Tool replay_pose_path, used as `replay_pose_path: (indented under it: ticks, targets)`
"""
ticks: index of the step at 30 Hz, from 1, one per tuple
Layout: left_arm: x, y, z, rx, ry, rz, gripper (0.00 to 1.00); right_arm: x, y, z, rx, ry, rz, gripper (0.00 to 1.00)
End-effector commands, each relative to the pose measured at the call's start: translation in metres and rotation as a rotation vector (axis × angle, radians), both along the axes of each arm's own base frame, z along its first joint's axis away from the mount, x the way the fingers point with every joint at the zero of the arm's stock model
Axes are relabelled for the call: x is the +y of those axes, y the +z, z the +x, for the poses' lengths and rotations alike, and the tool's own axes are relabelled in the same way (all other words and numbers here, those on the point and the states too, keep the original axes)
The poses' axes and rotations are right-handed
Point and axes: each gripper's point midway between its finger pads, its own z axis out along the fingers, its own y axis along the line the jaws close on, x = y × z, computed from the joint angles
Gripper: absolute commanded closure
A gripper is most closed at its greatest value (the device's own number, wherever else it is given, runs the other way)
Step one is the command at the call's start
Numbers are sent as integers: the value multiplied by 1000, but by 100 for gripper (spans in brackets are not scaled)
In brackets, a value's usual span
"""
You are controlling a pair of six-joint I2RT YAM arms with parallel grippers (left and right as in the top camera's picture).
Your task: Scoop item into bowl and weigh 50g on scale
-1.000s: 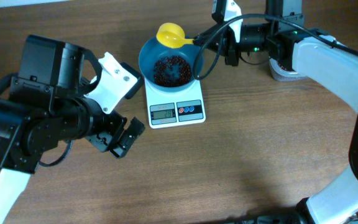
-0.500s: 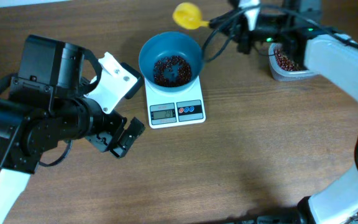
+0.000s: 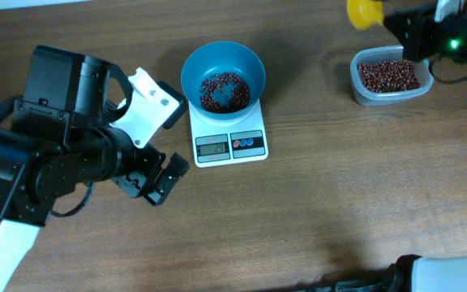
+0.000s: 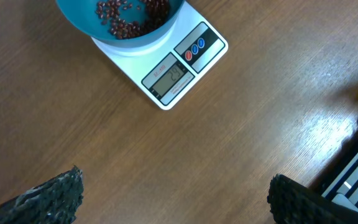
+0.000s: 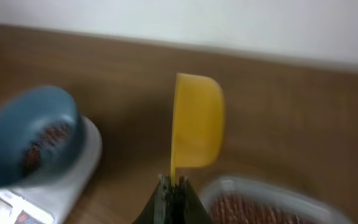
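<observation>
The teal-blue bowl (image 3: 222,78) stands on the white scale (image 3: 230,144) and holds a small pile of red-brown beans (image 3: 222,90). It also shows in the left wrist view (image 4: 120,25) and in the right wrist view (image 5: 30,134). More beans (image 3: 387,75) fill a clear tub (image 3: 389,96) at the back right. My right gripper (image 5: 174,186) is shut on the handle of a yellow scoop (image 5: 196,118), held above the tub's far left side (image 3: 365,11). My left gripper (image 4: 173,199) is open and empty, high over the bare table left of the scale.
The scale's grey display (image 3: 212,147) and its red and blue buttons (image 3: 247,143) face the front. The left arm's black and white body (image 3: 71,146) fills the left side of the table. The clear tub (image 5: 272,202) lies just below the scoop.
My right gripper has carried the yellow scoop from over the bowl to the right, to above the tub of beans. The left arm has not moved.
</observation>
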Motion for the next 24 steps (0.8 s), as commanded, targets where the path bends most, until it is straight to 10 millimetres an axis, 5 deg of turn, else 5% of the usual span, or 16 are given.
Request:
replay_pose_path:
  ticks: [1,8,11,18,24]
  targets:
    - [-3,11,-1,-34,-24,-19,1,-38,-28,-8,134,-191,-146,96]
    - [-3,11,-1,-34,-24,-19,1,-85,-51,-33,288,-366,-380,96]
    - [-3,11,-1,-34,-24,-19,1,-87,-58,-36,320,-371,-388,96]
    - [-3,11,-1,-34,-24,-19,1,-62,-111,-36,466,-275,-376,96]
    - [-3,11,-1,-34,-24,-19,1,-8,-138,-25,490,-104,-285,96]
